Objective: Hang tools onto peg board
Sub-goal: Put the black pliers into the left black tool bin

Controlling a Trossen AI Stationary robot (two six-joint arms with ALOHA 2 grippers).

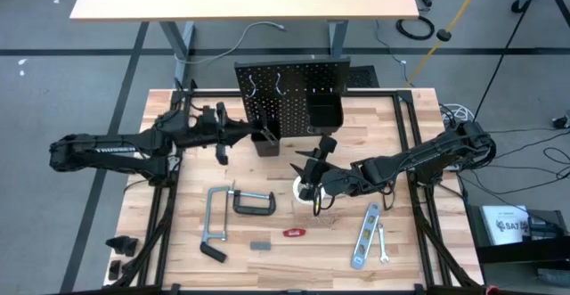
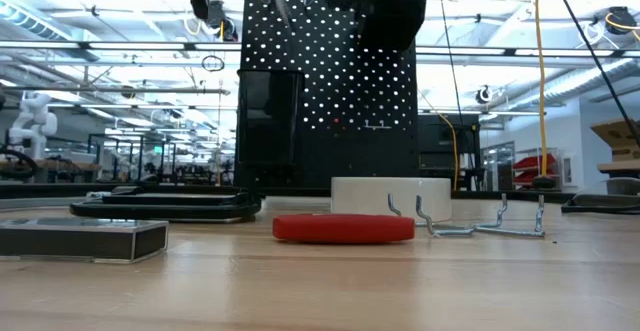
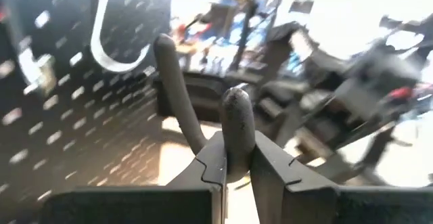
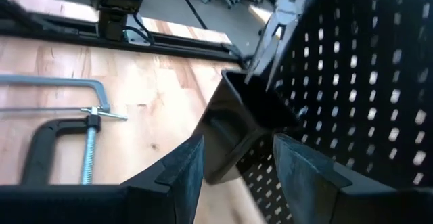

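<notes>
- High view: the left gripper (image 1: pixel 258 135) is at the peg board (image 1: pixel 289 86), just over the left bin (image 1: pixel 267 143), holding the pliers (image 1: pixel 264 135). The right gripper (image 1: pixel 313 172) hovers by the tape roll (image 1: pixel 305 191), in front of the board. On the table lie the hacksaw, C-clamp (image 1: pixel 253 203), red tool (image 1: pixel 295 233), level (image 1: pixel 364 235) and wrench (image 1: pixel 382 244).
- Low view: the board (image 2: pixel 330 81) stands upright behind the tape roll (image 2: pixel 390 198) and red tool (image 2: pixel 343 228); loose hooks (image 2: pixel 470 226) lie beside them. Both grippers are dark shapes at the top edge.
- Left wrist view: the left fingers (image 3: pixel 210 173) are nearly closed, clamped on one pliers handle (image 3: pixel 237 129); the other handle splays toward a white hook (image 3: pixel 111 38) on the board.
- Right wrist view: the right fingers (image 4: pixel 179 170) stand open and empty, facing the left bin (image 4: pixel 237 116); the pliers' jaws (image 4: pixel 277 24) point down into it.
- Step in hand, as I judge it: bringing the pliers to the right gripper for a handover. Next move calls for closing the right gripper on them, then releasing with the left. Most tools are not yet hung.
</notes>
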